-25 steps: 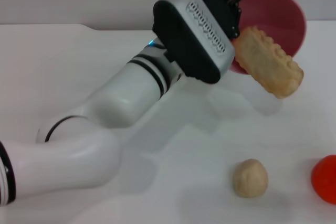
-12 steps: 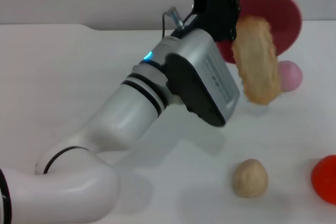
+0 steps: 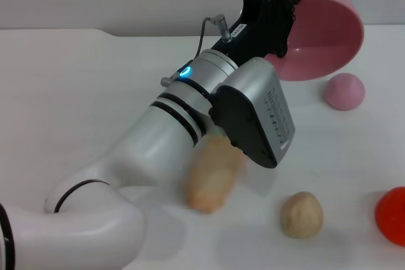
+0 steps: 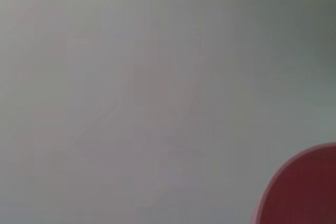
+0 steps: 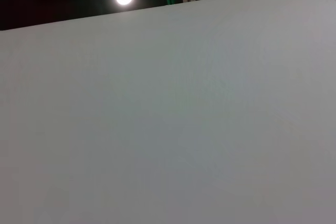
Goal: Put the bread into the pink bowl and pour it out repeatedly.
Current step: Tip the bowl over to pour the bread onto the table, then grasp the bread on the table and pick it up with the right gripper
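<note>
left gripper: you see it clamped on the bowl rim, tipped, at 1 o'clock.
bread: on the tabletop, at 6 o'clock, beside the arm.

The bowl is held at the table's far side, at 1 o'clock from the table's centre, with the left gripper on its left rim. The dome lies at 5 o'clock from the bowl. The bread lies near the front, under the left arm. The bun is at 4 o'clock from the bread. The ball sits at 3 o'clock from the bun.
</note>
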`<state>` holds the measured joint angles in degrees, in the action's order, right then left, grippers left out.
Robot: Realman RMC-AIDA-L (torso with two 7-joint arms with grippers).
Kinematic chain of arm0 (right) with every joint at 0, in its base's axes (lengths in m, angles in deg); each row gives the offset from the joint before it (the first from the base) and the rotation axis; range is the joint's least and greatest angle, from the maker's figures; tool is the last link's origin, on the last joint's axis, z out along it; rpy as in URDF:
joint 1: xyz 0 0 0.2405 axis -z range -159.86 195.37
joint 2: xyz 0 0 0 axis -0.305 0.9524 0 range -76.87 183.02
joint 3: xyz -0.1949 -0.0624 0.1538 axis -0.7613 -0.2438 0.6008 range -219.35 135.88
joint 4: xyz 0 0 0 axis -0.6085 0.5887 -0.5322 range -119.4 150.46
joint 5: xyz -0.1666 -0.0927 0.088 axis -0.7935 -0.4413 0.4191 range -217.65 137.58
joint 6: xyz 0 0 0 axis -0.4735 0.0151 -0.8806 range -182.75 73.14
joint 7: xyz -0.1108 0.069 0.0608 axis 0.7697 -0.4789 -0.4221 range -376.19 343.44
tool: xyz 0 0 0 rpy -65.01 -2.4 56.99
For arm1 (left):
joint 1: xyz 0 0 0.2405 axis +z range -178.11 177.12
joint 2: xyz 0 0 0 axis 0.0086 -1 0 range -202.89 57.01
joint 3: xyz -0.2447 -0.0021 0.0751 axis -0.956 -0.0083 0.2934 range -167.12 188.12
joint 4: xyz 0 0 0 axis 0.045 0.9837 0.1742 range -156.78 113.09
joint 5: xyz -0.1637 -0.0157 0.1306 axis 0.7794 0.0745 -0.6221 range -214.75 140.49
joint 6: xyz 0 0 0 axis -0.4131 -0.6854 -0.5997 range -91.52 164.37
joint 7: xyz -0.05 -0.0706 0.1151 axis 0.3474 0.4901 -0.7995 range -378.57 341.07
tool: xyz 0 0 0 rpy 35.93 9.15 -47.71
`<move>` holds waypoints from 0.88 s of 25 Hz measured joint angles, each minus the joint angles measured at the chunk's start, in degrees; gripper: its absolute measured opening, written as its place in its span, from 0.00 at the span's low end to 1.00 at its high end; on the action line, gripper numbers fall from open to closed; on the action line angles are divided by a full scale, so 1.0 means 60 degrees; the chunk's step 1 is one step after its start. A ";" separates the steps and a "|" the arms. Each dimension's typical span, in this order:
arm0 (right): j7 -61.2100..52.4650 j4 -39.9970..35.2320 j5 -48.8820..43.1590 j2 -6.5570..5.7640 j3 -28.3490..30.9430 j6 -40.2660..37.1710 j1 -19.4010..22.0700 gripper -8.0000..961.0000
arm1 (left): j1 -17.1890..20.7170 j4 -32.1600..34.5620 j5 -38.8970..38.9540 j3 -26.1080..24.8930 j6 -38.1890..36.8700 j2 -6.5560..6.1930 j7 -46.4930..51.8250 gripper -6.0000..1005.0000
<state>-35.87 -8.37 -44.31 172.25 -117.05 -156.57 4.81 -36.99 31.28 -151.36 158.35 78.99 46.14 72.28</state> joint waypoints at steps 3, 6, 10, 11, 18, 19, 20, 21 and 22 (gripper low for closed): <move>-0.0002 0.0026 -0.0003 0.0000 0.0000 0.0040 -0.0031 0.64 | -0.0062 -0.0012 0.0005 -0.0096 -0.0066 -0.0001 0.0750 0.05; -0.0003 0.0075 -0.0005 -0.0007 0.0000 0.0062 -0.0059 0.64 | -0.0163 0.0013 -0.0016 -0.0277 -0.0189 -0.0019 0.1788 0.05; -0.0003 0.0254 -0.0005 -0.0012 0.0001 0.0073 -0.0172 0.63 | -0.0330 0.0086 -0.0319 -0.0774 -0.0776 -0.0063 0.3507 0.05; -0.0003 0.0308 -0.0005 -0.0013 0.0001 0.0077 -0.0205 0.64 | -0.0399 0.0101 -0.0505 -0.0946 -0.1009 -0.0066 0.4072 0.05; -0.0003 0.0464 -0.0005 -0.0014 0.0001 0.0087 -0.0287 0.64 | -0.0837 0.0100 -0.2282 -0.2176 -0.2565 -0.0106 0.7728 0.05; -0.0003 0.0497 -0.0005 -0.0014 0.0001 0.0087 -0.0296 0.64 | -0.0864 0.0096 -0.2365 -0.2259 -0.2665 -0.0109 0.7909 0.05; -0.0003 0.0536 -0.0004 -0.0014 0.0001 0.0085 -0.0310 0.64 | -0.0864 0.0096 -0.2365 -0.2259 -0.2665 -0.0109 0.7909 0.05; -0.0003 0.0589 0.0006 -0.0011 0.0001 0.0082 -0.0330 0.64 | -0.0954 0.0080 -0.2501 -0.2454 -0.2921 -0.0115 0.8339 0.05; -0.0003 0.0623 0.0015 -0.0007 0.0001 0.0072 -0.0340 0.64 | -0.1055 0.0057 -0.2562 -0.2621 -0.3190 -0.0118 0.8676 0.05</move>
<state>-35.89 -4.63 -44.22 172.21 -117.04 -156.14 2.77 -43.32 31.62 -166.73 142.63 59.85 45.44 124.34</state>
